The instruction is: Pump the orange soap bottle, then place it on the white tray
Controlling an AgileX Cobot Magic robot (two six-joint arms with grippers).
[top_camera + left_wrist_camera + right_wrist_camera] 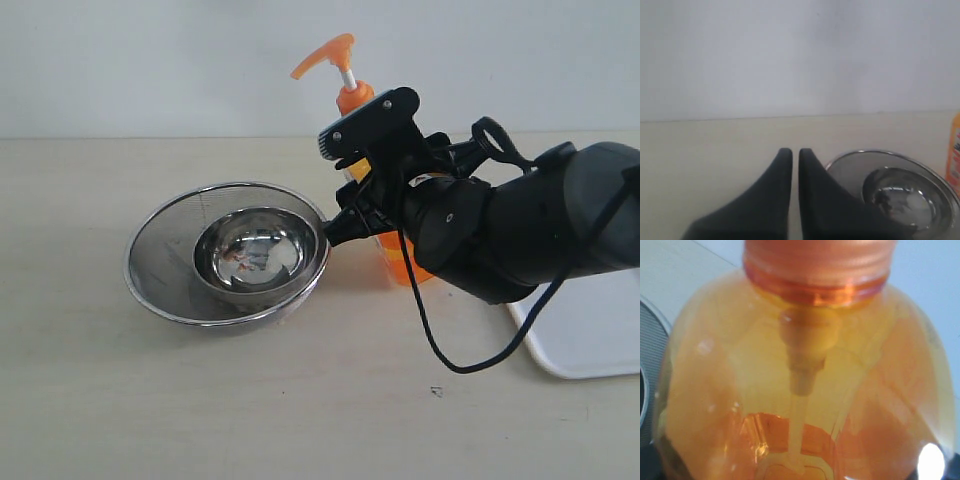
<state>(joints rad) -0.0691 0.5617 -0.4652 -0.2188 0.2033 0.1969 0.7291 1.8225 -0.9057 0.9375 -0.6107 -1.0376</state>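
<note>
The orange soap bottle [354, 98] stands on the table just right of the bowls, with its orange pump head pointing left at the top. My right gripper [375, 190] is shut on the bottle's body from the right and hides most of it. In the right wrist view the translucent orange soap bottle [805, 365] fills the frame, so the fingers hardly show. The white tray [590, 330] lies at the right edge, partly under the right arm. My left gripper [795, 152] is shut with nothing in it, high over the table left of the bowls. The orange soap bottle [955, 150] shows there as a strip.
A steel bowl [250, 250] sits inside a wider mesh strainer [160, 260] left of the bottle, its rim close to the right gripper. The same steel bowl [900, 200] appears beside the left fingers. A black cable [440, 340] hangs from the right arm to the table.
</note>
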